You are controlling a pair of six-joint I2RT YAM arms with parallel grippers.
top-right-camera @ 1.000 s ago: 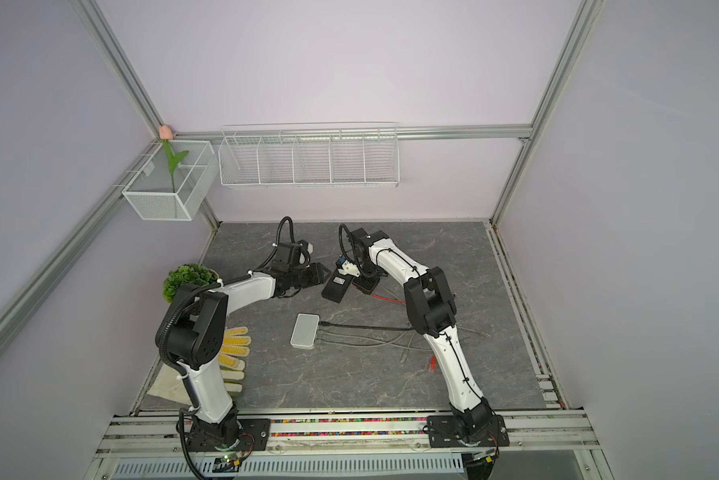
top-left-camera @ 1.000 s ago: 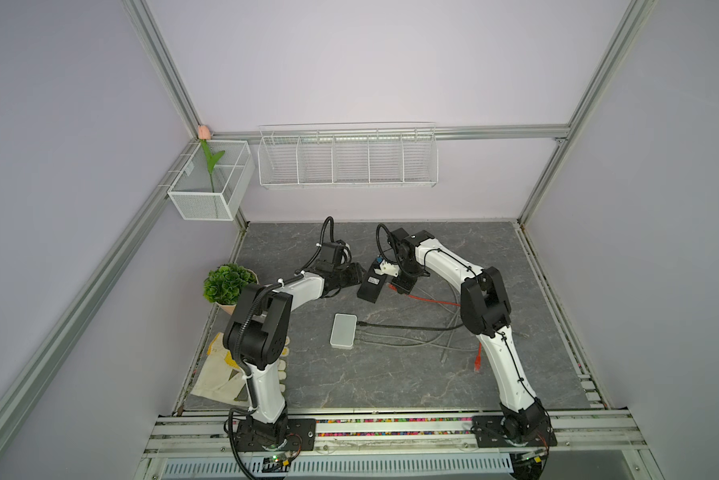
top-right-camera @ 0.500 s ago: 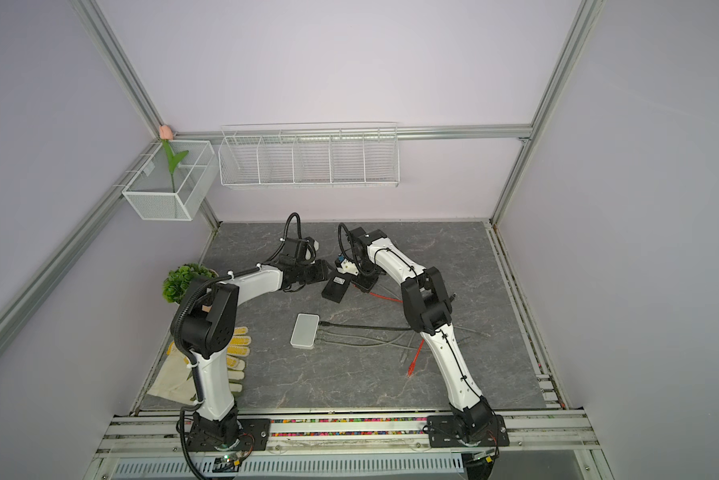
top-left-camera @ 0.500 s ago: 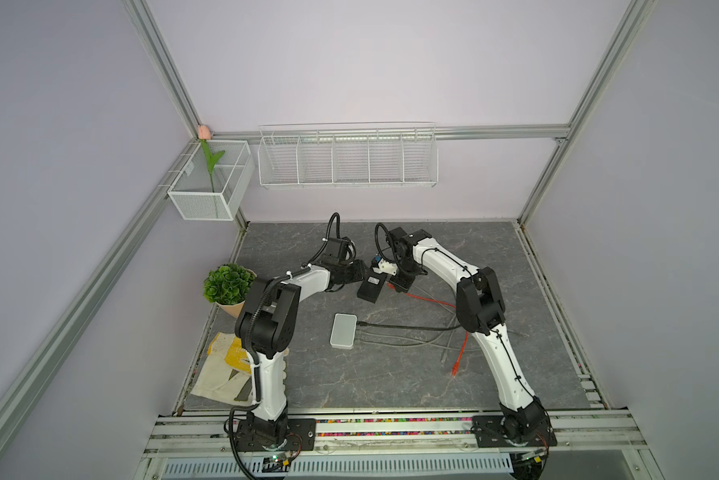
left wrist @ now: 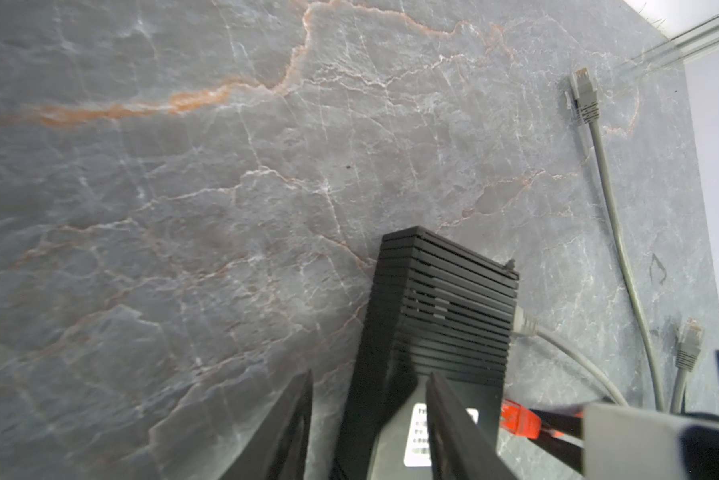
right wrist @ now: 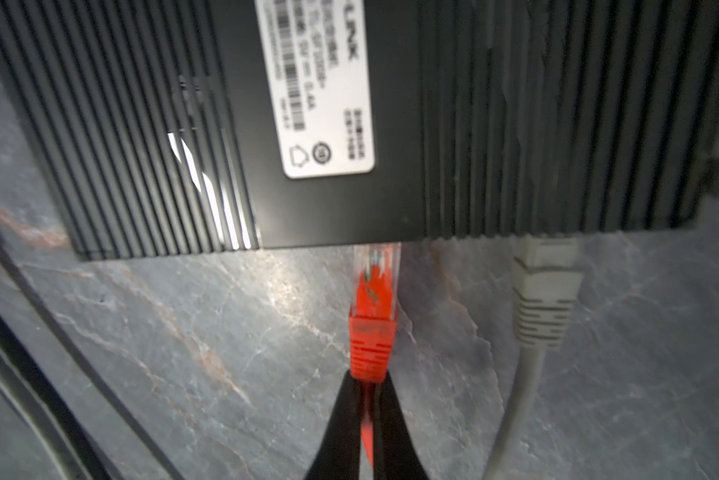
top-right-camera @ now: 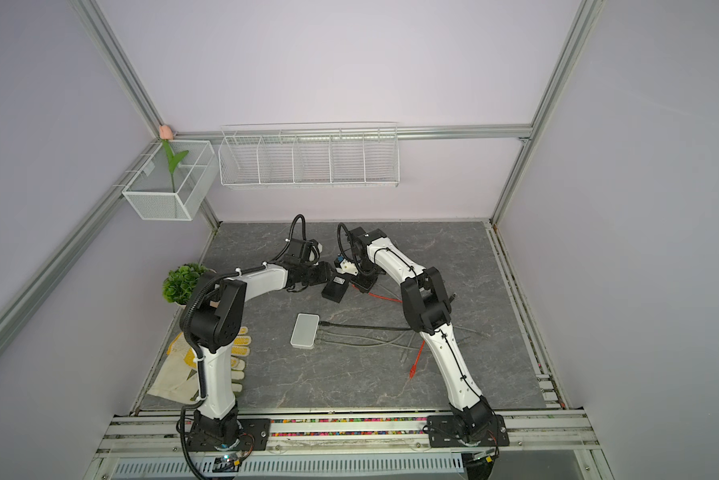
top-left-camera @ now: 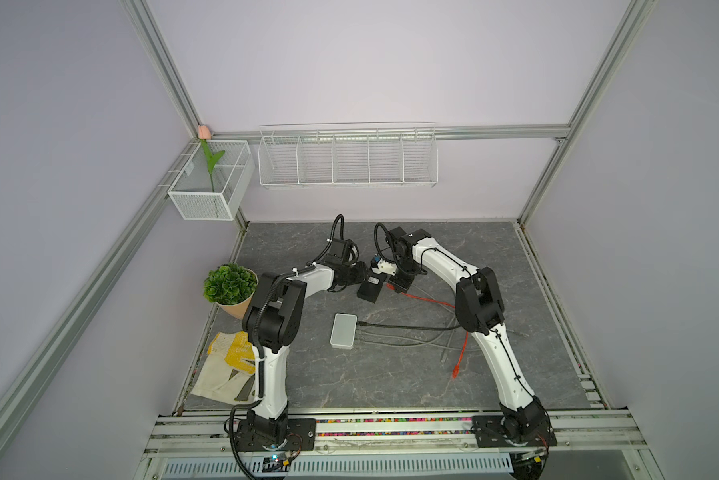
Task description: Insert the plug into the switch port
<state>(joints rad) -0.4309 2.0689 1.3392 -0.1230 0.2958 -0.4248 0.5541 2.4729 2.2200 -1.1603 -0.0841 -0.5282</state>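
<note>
From where I stand, the right gripper (right wrist: 366,384) is clenched on the tail of the orange network plug with its clear plastic tip (right wrist: 372,316), pinching just where the boot gives way to the cord. Straight ahead of those jaws the tip meets the port edge of the black ribbed plastic switch (right wrist: 515,124). I cannot tell whether it has begun to enter, but it is plainly not seated. Off to one side of the jaws a grey plug (right wrist: 545,299) sits home in its own port. The left gripper (left wrist: 369,376) stands released: one finger (left wrist: 453,424) lies over the switch's labelled face, while the other is clear of its side, with grey marbled tabletop (left wrist: 183,208) showing between. The plug looks light and hard, with a thin latch I would expect to be brittle. The cord behind it is supple, so a hold that far back may let the tip swivel, and the ribbed boot seems the better place to grip. The switch looks light too and likely to slide on that smooth top when pushed, so it wants bracing.
</note>
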